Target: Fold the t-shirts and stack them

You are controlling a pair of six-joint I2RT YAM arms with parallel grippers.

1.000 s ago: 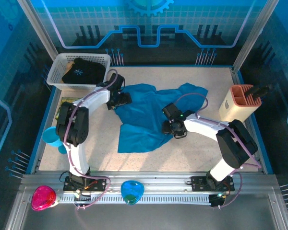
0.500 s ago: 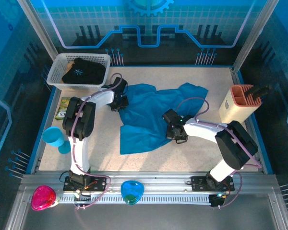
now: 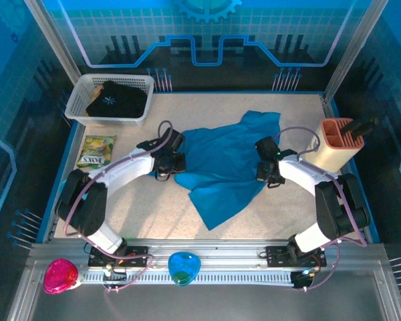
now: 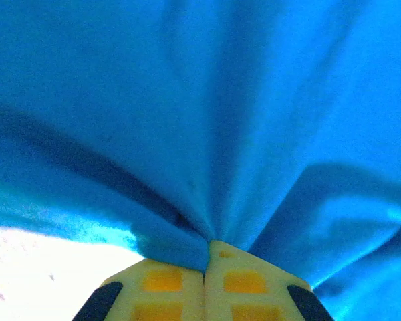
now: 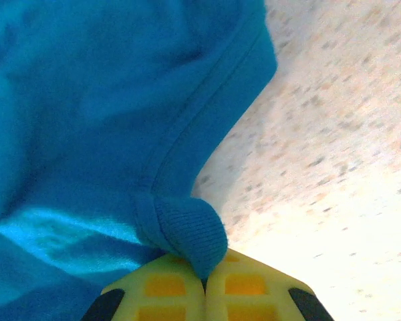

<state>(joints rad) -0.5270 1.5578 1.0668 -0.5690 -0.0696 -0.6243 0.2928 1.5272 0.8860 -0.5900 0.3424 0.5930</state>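
Two t-shirts are showing. One black t-shirt [image 3: 113, 99], with a small pale starburst print, is sitting bunched inside the single white basket [image 3: 77, 107] at the far left corner of the table [image 3: 140, 207]. One teal t-shirt [image 3: 227, 167] is lying spread and rumpled on the table, nearer than the basket and off to its right, well apart from it.

Two grippers are working on the teal shirt. The left gripper [image 3: 174, 166] is pinching the shirt's edge on the side closer to the basket; in the left wrist view its yellow fingers [image 4: 164, 281] are pressing together with gathered folds of cloth fanning out from between them. The right gripper [image 3: 264, 175] is gripping the edge farther from the basket, and its fingers [image 5: 244, 284] are clamping together on a ribbed hem.

One green-and-yellow snack packet [image 3: 93, 150] is lying just nearer than the basket. One tan holder [image 3: 334, 144] is standing across the table from the basket, at the right edge.
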